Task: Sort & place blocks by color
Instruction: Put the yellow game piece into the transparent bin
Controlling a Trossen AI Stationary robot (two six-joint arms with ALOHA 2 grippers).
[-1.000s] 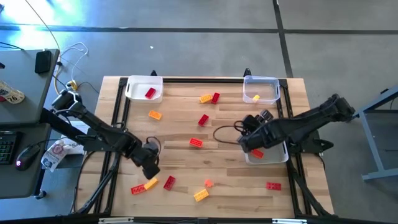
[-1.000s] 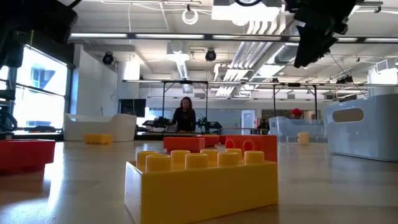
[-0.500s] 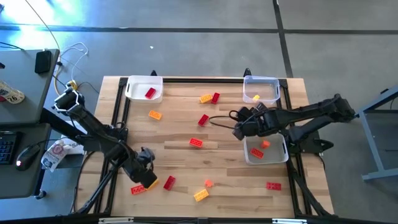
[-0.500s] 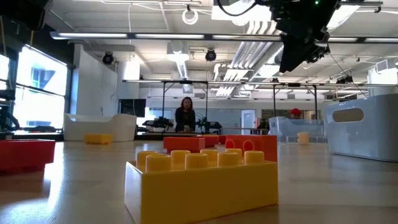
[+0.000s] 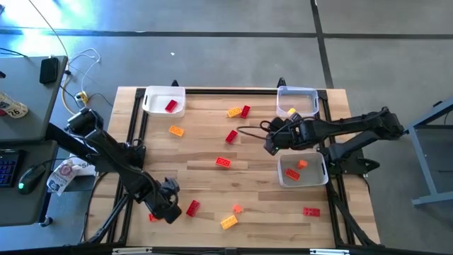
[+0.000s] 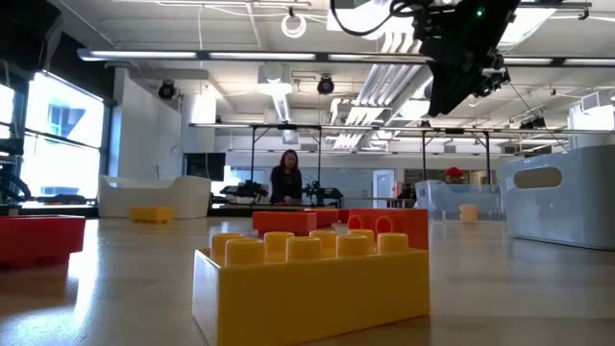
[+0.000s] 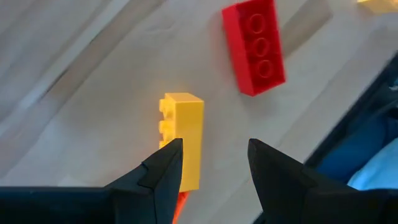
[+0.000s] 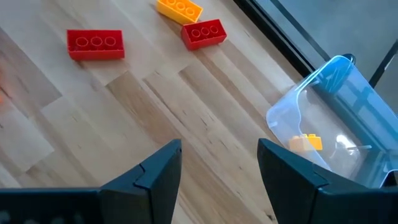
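Left gripper (image 7: pixel 211 168), fingers parted and empty, is still above my yellow studded plastic brick (image 7: pixel 184 134) at the table's near left; closing comes next. Right gripper (image 8: pixel 217 171), parted, hovers near the clear tray (image 8: pixel 336 118).

Blocks (image 7: pixel 183 134) glossy studded plastic; table (image 5: pixel 212 177) pale matt wood planks; tray (image 8: pixel 336 118) beside table edge clear plastic.

Grey floor (image 5: pixel 212 57), desk (image 5: pixel 21 106) at left, ceiling lights (image 6: pixel 279 91)
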